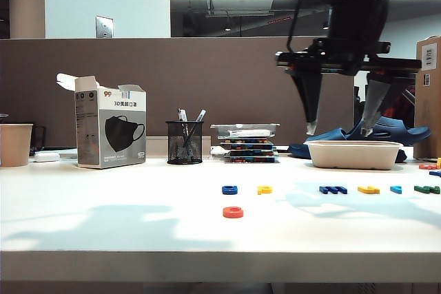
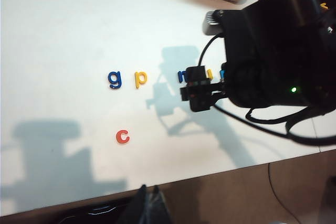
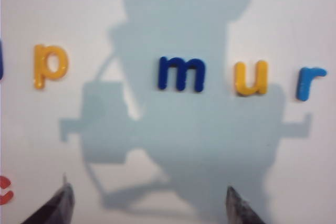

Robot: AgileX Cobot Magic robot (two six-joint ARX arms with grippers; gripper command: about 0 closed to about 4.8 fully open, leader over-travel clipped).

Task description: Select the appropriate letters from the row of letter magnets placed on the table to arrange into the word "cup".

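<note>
Left gripper [image 2: 148, 199]: only dark fingertips poke in at the frame edge of its wrist view, off the table [image 1: 103, 225] front; can't tell how far apart.

Red c [image 1: 233, 212] sits alone, forward of the row. Row, left to right: blue g [image 1: 229, 189], yellow-orange p [image 1: 264, 189], dark blue m [image 1: 333, 189], yellow u [image 1: 368, 189], light blue r [image 1: 395, 189], green letter [image 1: 426, 189] unreadable, cut at frame edge.

Right gripper [image 1: 341, 131]: spread wide, empty, hanging above the m-u stretch, upper arm cropped. It blocks most of m and u from the left wrist view.
</note>
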